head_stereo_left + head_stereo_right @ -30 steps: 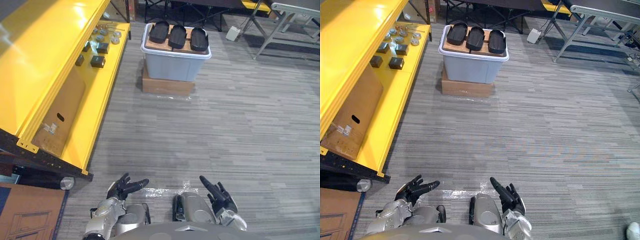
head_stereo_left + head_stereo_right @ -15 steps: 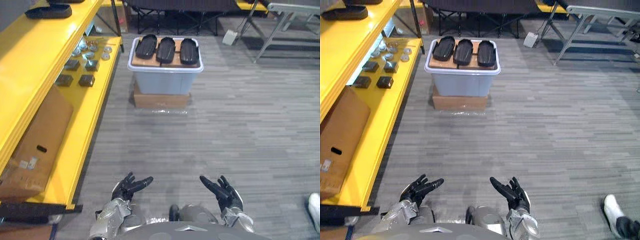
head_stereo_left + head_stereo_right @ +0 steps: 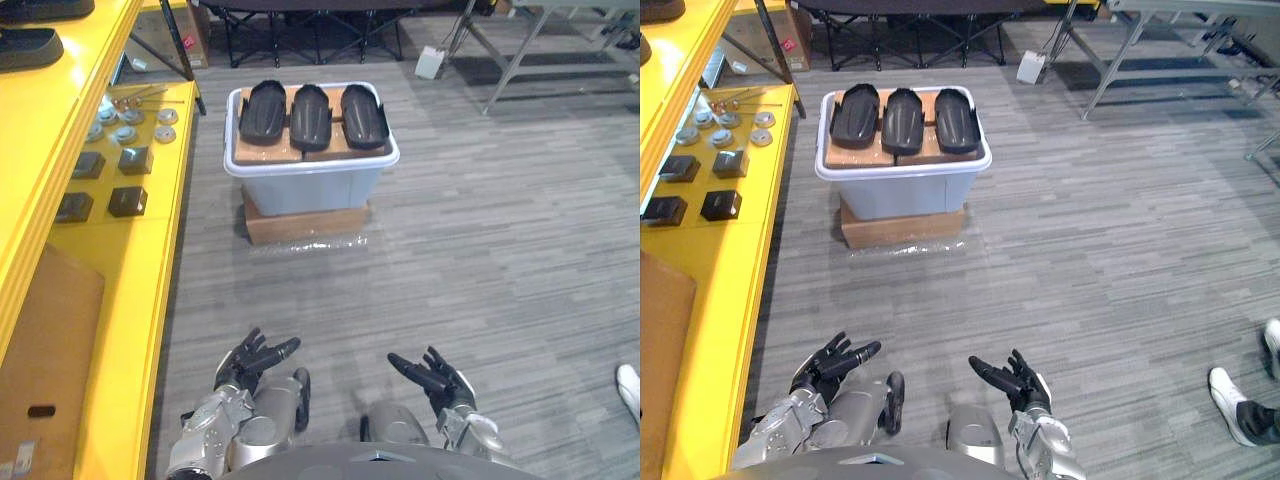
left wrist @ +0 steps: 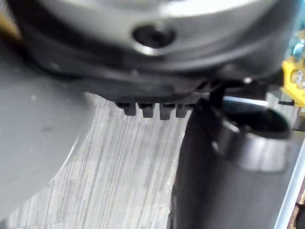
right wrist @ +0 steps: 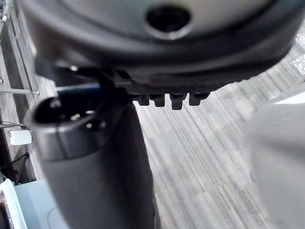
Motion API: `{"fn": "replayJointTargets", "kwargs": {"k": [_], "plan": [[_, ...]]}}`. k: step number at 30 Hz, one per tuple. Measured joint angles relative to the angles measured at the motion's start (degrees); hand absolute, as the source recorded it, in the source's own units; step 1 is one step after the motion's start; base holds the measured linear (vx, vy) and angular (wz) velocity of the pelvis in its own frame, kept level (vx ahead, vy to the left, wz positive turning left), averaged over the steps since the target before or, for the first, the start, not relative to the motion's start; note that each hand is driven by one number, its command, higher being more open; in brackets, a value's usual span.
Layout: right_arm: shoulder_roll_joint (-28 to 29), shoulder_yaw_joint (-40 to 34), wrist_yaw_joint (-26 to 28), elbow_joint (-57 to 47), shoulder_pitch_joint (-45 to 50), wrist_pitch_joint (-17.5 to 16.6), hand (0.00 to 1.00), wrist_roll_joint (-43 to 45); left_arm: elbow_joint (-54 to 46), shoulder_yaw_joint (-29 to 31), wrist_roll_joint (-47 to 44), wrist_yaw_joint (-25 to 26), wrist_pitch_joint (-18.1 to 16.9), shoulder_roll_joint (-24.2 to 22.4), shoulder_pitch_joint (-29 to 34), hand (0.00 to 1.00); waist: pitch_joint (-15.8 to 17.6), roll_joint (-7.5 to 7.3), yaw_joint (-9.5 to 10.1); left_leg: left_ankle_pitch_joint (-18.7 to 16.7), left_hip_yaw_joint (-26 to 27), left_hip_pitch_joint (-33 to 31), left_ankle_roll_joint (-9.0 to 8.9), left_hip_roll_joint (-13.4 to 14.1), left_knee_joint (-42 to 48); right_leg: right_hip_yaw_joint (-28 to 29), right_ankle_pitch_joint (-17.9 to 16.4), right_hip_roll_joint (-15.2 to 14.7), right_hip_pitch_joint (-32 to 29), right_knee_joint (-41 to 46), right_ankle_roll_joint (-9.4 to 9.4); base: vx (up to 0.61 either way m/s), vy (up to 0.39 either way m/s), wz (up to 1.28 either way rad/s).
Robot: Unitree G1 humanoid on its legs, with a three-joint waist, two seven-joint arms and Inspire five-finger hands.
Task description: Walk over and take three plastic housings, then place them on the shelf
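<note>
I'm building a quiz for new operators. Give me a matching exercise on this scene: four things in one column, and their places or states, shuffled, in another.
1 plastic housings
2 grey bin
3 black blocks
4 left hand

A on the yellow shelf
B open, above the floor
C on top of the bin
D on a cardboard box

Pairs: 1-C, 2-D, 3-A, 4-B.

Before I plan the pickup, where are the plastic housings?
Left eye view: the plastic housings lie side by side atop the grey bin, right of the yellow shelf.
</note>
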Motion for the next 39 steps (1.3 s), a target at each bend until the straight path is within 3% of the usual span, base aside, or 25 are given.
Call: {"fn": "replayJointTargets", "kwargs": {"k": [2, 3, 4, 6, 7, 8, 10, 11, 12, 13, 14, 15, 16, 18, 19, 21, 22, 24, 26, 28, 29, 32, 34, 37, 39], "plan": [[0.5, 1.2, 0.0, 0.2, 1.0, -0.4, 1.0, 0.0, 0.0, -0.5, -0.3, -1.3, 0.0, 0.0, 0.6, 1.0, -0.1, 0.72, -0.64, -0.8, -0.8, 3.5, 0.5, 0.5, -0.8, -3.9, -1.9, -0.6, -3.2, -0.1, -2.96, 0.41, 0.09, 0.25], [0.5, 1.2, 0.1, -0.2, 1.0, -1.1, 1.0, 0.1, 0.0, -1.0, -2.0, -1.7, 0.0, 0.1, 0.6, 1.0, -0.2, 0.96, -0.87, -1.4, -1.6, 5.2, 0.31, 0.6, -1.7, -5.5, -3.7, -0.5, -4.7, -4.9, -3.28, 0.35, 0.048, 0.32], [0.5, 1.3, -0.1, -0.3, 1.0, -1.5, 1.0, 0.0, 0.0, -1.5, -2.7, -2.0, 0.0, 0.3, 0.4, 1.0, -0.2, 1.2, -0.9, -1.5, -2.1, 5.9, 0.26, 0.9, -2.0, -6.6, -4.4, -0.3, -5.1, -8.9, -3.06, 0.36, 0.011, 0.3], [0.4, 1.4, -0.4, -0.2, 0.7, -2.0, 1.0, 0.0, 0.0, -2.3, -4.1, -3.0, 0.6, 0.0, -0.8, 1.0, -0.3, 2.7, -0.68, -2.4, -3.8, 8.3, -1.16, 3.0, -3.3, -7.5, -3.7, 2.4, -4.5, -31.5, -1.31, 0.36, -0.023, 0.27], [0.4, 1.4, -0.3, -0.2, 0.6, -2.3, 1.0, -0.1, 0.0, -2.4, -4.4, -3.1, 0.7, -0.1, -1.4, 1.0, -0.1, 3.16, -0.72, -2.7, -4.5, 8.7, -1.6, 3.5, -3.5, -7.0, -2.9, 3.1, -4.5, -36.2, -0.54, 0.34, -0.068, 0.43], [0.5, 1.1, 0.0, -0.3, 0.5, -2.4, 1.0, 0.0, 0.1, -2.7, -4.5, -3.2, 0.9, -0.2, -2.8, 1.0, 0.2, 3.7, -0.83, -3.4, -6.2, 9.2, -2.55, 4.4, -3.4, -5.2, -0.5, 4.0, -4.8, -43.8, 0.59, 0.25, -0.084, 0.46], [0.6, 0.7, 0.3, -0.6, 0.9, -2.5, 1.0, -0.1, 0.1, -3.1, -4.6, -3.1, 1.1, -0.3, -4.5, 1.0, 0.0, 3.67, -0.69, -5.8, -8.8, 10.0, -3.89, 5.1, -1.8, -3.3, 3.3, 4.0, -4.7, -49.4, 0.88, 0.3, -0.195, 0.69], [1.0, 0.4, 0.3, -1.6, 1.5, -2.7, 1.0, -2.2, -0.1, -3.4, -6.2, -2.6, 1.3, -0.4, -5.0, 1.0, -0.4, 3.14, -0.39, -7.9, -10.4, 10.4, -5.41, 5.4, -0.3, -3.6, 5.0, 3.4, -4.5, -49.6, 0.59, 0.29, -0.287, 0.73], [1.2, 0.5, 0.3, -2.4, 2.0, -2.9, 1.0, -3.7, -0.3, -3.6, -6.9, -2.5, 1.3, -0.4, -4.9, 1.0, -0.8, 3.18, -0.37, -9.2, -11.4, 10.4, -5.71, 5.4, 0.3, -3.9, 5.3, 2.7, -4.5, -49.2, 0.17, 0.31, -0.382, 0.73], [1.8, 0.4, -0.1, -3.7, 3.5, -3.6, 1.0, -6.3, -0.4, -4.1, -7.1, -2.1, 2.0, -0.3, -4.9, 1.0, -2.4, 1.8, -0.19, -12.2, -12.8, 10.5, -6.28, 5.3, 1.4, -5.4, 5.8, 1.3, -4.4, -47.5, 0.02, 0.33, -0.441, 0.54], [2.2, 0.4, -0.7, -5.0, 3.9, -3.6, 1.0, -7.0, -0.2, -4.2, -7.7, -0.6, 2.4, -1.2, -4.7, 1.0, -2.9, 2.31, 0.61, -14.7, -13.3, 11.6, -7.23, 7.0, 1.9, -8.3, 9.4, 1.4, -4.7, -44.6, -1.01, 0.35, -0.455, 0.43], [2.2, 0.4, -1.0, -5.9, 4.0, -3.6, 1.0, -7.3, 0.1, -4.3, -8.8, 0.5, 2.5, -1.9, -4.4, 1.0, -3.2, 3.11, 0.64, -15.7, -12.8, 12.5, -7.9, 8.9, 1.3, -9.7, 8.6, 2.3, -4.6, -43.3, -2.33, 0.36, -0.446, 0.28], [2.2, 0.3, -1.5, -8.6, 4.3, -3.6, 1.0, -8.2, 0.3, -4.2, -10.1, 1.9, 2.4, -2.9, -3.3, 1.0, -4.5, 4.34, 0.52, -14.4, -10.8, 13.0, -10.15, 12.3, 1.0, -11.2, 6.0, 4.1, -4.4, -42.4, -3.86, 0.43, -0.468, 0.33], [1.0, 0.5, -1.9, -13.4, 3.9, -3.7, 1.0, -8.4, 1.0, -4.1, -11.6, 1.7, 1.9, -6.0, -1.7, 1.0, -4.1, 5.06, 0.45, -6.9, -7.1, 6.0, -12.52, 13.5, 15.6, -12.5, 4.0, 4.2, -2.2, -42.5, -5.57, 0.46, -0.476, 0.33], [0.6, 0.8, -1.8, -14.5, 3.9, -3.7, 1.0, -8.4, 1.0, -4.1, -11.5, 1.8, 1.8, -6.7, -1.0, 1.0, -4.0, 5.44, 0.48, -4.5, -6.3, 4.1, -12.44, 14.0, 20.1, -12.8, 3.6, 4.5, -0.7, -43.4, -5.91, 0.27, -0.265, 0.26], [0.1, 0.9, -1.8, -16.1, 3.4, -4.2, 1.0, -8.4, 0.3, -5.0, -13.1, 2.1, 0.7, -6.7, -0.5, 1.0, -3.6, 5.59, 0.65, -4.8, -2.0, 0.3, -12.23, 17.2, 28.1, -15.3, 3.2, 5.0, 7.2, -48.6, -6.67, 0.36, -0.228, 0.29], [0.1, 0.8, -1.8, -16.0, 3.5, -4.6, 1.0, -8.4, 0.3, -5.3, -14.1, 2.0, 0.3, -6.4, -0.4, 1.0, -3.6, 5.32, 0.64, -5.0, -0.7, 0.4, -12.24, 17.3, 26.6, -16.0, 3.2, 4.8, 8.8, -50.0, -6.67, 0.4, -0.242, 0.31], [-0.1, -0.4, -2.0, -16.1, 3.7, -5.7, 1.0, -8.4, -0.2, -5.9, -15.2, 1.4, -0.9, -6.3, -0.4, 1.0, -3.8, 5.36, 0.05, -4.8, 3.5, 0.7, -12.7, 17.0, 13.4, -17.9, 3.4, 4.3, 13.3, -53.7, -6.36, 0.3, -0.133, 0.4], [-0.1, -1.1, -3.1, -16.1, 3.6, -5.8, 1.0, -8.4, -0.3, -6.0, -15.2, 0.9, -0.8, -6.3, -0.7, 1.0, -3.3, 5.82, -0.5, -2.9, 3.0, 1.3, -12.73, 14.6, -0.7, -19.0, 3.4, 4.3, 14.4, -54.2, -6.31, 0.27, 0.008, 0.36], [-0.2, -1.2, -4.9, -16.1, 3.6, -5.8, 1.0, -8.3, -0.9, -6.2, -15.1, 0.3, -0.6, -6.3, -0.3, 1.0, -3.0, 6.08, -0.28, 5.0, 0.6, 2.5, -12.13, 12.0, -10.6, -18.6, 2.7, 4.5, 15.1, -54.2, -5.15, 0.2, 0.084, -0.06], [0.2, -0.8, -6.0, -15.9, 3.6, -5.6, 1.0, -7.8, -0.8, -6.3, -14.9, 0.1, -0.4, -5.7, 0.0, 1.0, -2.9, 5.78, -0.03, 8.7, 0.5, 3.2, -9.72, 11.1, -11.2, -16.9, 1.8, 4.3, 15.4, -53.9, -4.14, 0.14, 0.083, -0.32], [0.6, 1.1, -7.1, -18.2, 3.2, -6.1, 1.0, -5.6, -2.0, -7.7, -11.2, -1.0, -0.3, -3.6, -1.1, 1.0, -1.6, 2.6, -0.07, 6.1, 2.2, 3.2, -8.51, 8.7, -11.6, -14.9, -1.7, 0.8, 11.9, -48.5, -2.23, 0.14, 0.116, -0.27], [0.7, 0.9, -7.4, -20.9, 3.8, -6.1, 1.0, -3.8, -2.9, -9.8, -7.8, -0.9, -0.2, -1.2, -1.9, 1.0, -1.0, 1.48, -0.78, 4.6, 2.5, 3.6, -7.55, 6.8, -11.7, -13.7, -3.3, -1.6, 9.7, -42.8, -1.13, 0.09, 0.164, -0.06], [0.9, 0.5, -7.2, -27.2, 7.5, -7.4, 1.0, -3.4, -3.4, -11.1, -7.1, 0.2, 0.3, 0.9, -2.2, 1.0, -1.4, 0.66, -2.4, 4.3, 1.7, 5.3, -6.14, 5.3, -11.4, -9.6, -2.6, -2.3, 8.8, -37.4, -0.13, 0.1, 0.132, 0.17], [1.0, 0.1, -6.1, -29.2, 8.6, -9.4, 1.0, -3.4, -4.6, -10.1, -9.3, 1.6, 1.3, 2.6, -2.3, 1.0, -2.1, -0.52, -2.24, 4.2, 1.0, 5.2, -5.69, 5.6, -10.7, -9.2, -0.6, -2.1, 9.2, -38.3, -0.23, 0.18, 0.131, 0.11]]}}
